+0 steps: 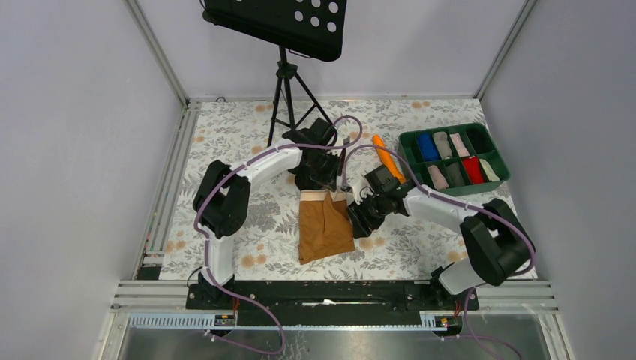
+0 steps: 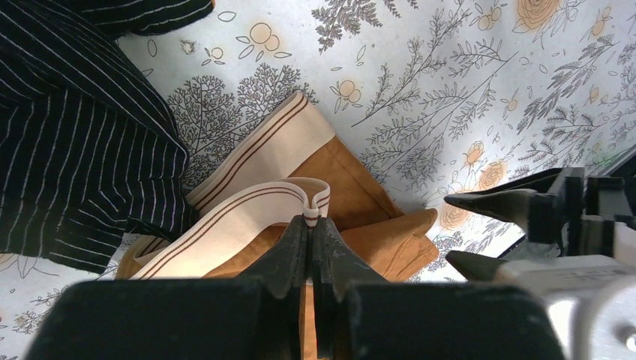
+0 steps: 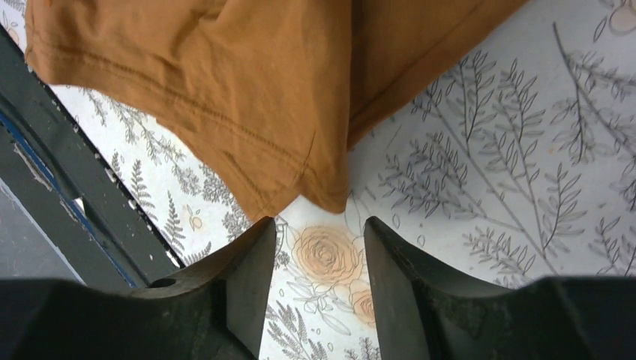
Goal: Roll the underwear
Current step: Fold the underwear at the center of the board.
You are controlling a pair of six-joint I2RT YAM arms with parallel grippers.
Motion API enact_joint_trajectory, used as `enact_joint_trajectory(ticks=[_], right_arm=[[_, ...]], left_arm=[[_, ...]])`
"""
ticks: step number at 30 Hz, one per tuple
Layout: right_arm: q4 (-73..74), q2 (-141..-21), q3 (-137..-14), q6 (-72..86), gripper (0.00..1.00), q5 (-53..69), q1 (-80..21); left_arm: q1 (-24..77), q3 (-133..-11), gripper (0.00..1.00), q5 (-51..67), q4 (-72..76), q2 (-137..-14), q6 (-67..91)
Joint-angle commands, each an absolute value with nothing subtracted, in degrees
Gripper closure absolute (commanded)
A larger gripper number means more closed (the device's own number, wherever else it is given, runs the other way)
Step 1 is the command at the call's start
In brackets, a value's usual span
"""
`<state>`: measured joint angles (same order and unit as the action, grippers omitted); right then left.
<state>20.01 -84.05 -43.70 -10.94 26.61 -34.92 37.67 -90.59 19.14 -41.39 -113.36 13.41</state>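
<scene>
The left claw (image 2: 310, 221) is pinched shut on the pale waistband (image 2: 247, 217) of the underwear (image 2: 360, 187), with a fold of the band standing up at its tips. Brown cloth spreads below and ahead of it on the floral mat (image 2: 450, 90), and a black striped garment (image 2: 75, 150) lies beside it. The right claw (image 3: 319, 232) is spread with nothing between its fingers, and the underwear's hem corner lies just ahead of its tips

Part of the underwear (image 2: 375, 240) lies hidden, probably beneath the left gripper (image 2: 310, 220).
</scene>
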Motion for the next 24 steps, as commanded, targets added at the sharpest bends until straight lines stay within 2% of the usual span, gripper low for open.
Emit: enact_joint_trajectory(ticks=[1, 5, 17, 21, 24], right_arm=[[19.4, -88.1, -48.6, -11.2, 0.48, 28.3, -35.9], [19.9, -89.6, -49.2, -10.5, 0.56, 28.9, -36.5], [21.2, -91.4, -49.1, -9.8, 0.58, 26.5, -37.0], [22.5, -93.8, -50.8, -10.0, 0.70, 27.2, -37.0], [22.8, -94.3, -51.3, -9.9, 0.87, 27.5, -37.0]], left_arm=[[37.6, -91.1, 1.00, 21.0, -39.6, -113.4, 13.4], [37.3, -91.2, 1.00, 20.9, -39.6, -113.4, 13.4], [36.8, -91.2, 1.00, 21.3, -39.4, -113.8, 13.3], [36.7, -91.1, 1.00, 21.0, -39.4, -113.6, 13.1], [36.7, -91.1, 1.00, 20.8, -39.4, -113.8, 12.9]])
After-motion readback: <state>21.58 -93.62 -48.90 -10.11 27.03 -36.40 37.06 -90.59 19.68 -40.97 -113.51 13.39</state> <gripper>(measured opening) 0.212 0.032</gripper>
